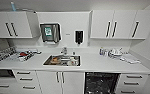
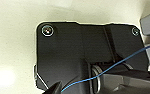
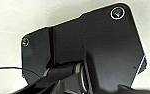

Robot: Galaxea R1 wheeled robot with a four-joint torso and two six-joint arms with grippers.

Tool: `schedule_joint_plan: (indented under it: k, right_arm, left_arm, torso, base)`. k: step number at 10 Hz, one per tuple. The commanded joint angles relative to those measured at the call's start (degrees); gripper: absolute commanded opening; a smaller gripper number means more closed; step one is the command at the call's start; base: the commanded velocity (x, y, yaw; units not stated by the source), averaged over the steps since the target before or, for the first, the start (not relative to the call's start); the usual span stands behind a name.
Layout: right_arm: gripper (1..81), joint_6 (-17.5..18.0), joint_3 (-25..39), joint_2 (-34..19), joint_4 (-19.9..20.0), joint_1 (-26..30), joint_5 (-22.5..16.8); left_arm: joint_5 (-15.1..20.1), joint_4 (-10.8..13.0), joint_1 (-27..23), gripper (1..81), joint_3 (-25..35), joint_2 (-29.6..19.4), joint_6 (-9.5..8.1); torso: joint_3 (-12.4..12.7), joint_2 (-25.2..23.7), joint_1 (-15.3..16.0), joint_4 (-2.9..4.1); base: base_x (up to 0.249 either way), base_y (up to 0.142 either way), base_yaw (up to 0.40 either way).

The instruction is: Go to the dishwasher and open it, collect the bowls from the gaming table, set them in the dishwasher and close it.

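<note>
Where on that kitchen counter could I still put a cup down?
The widest bare stretch of the counter lies between the sink and the heap of dishes at the right. A smaller bare patch lies along the front edge, left of the sink. It is crowded at the far left, around the drying rack, and by the dishes at the back right.

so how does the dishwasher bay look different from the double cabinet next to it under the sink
The dishwasher shows a dark interior with glints that look like rack wire, while the double cabinet shows a plain white front. The cabinet has two closed doors with vertical dark handles at the middle; no door front or handle is visible across the dishwasher's opening, so it appears open. Both sit under the white counter, side by side at the same level.
</note>
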Motion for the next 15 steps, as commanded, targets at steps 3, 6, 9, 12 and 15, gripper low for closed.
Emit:
schedule_joint_plan:
  k: [3, 6, 9, 12, 15]
  right_arm:
    - [81.1, -0.16, 0.04, 0.19, -0.48, 2.86, -3.1]
    - [81.1, -0.16, 0.04, 0.19, -0.48, 2.78, -3.1]
    - [81.1, 0.02, 0.04, 0.36, -0.22, 2.95, -3.1]
    - [81.1, -0.16, 0.04, 0.63, -0.39, 3.21, -3.1]
    - [81.1, -0.07, 0.04, 0.63, -0.39, 3.65, -3.18]
  left_arm:
    - [2.74, 0.62, -2.64, 81.1, 0.09, -0.26, 0.43]
    - [2.74, 0.53, -2.64, 81.1, 0.09, -0.35, 0.43]
    - [2.74, 0.71, -2.63, 81.1, 0.27, -0.62, 0.7]
    - [2.47, 1.41, -2.55, 81.1, 0.09, -0.62, 0.78]
    - [2.48, 2.55, -2.55, 81.1, 0.44, -0.7, 0.78]
  torso:
    - [0.0, 0.0, 0.0, 0.0]
    - [0.0, 0.0, 0.0, 0.0]
    - [0.0, 0.0, -0.02, 0.0]
    - [0.0, 0.0, -0.02, 0.0]
    - [0.0, 0.0, -0.02, 0.0]
  base:
    - [0.0, 0.0, -0.4]
    - [0.0, 0.0, -0.4]
    - [0.0, 0.0, -0.4]
    - [0.0, 0.0, -0.4]
    - [0.0, 0.0, -0.4]
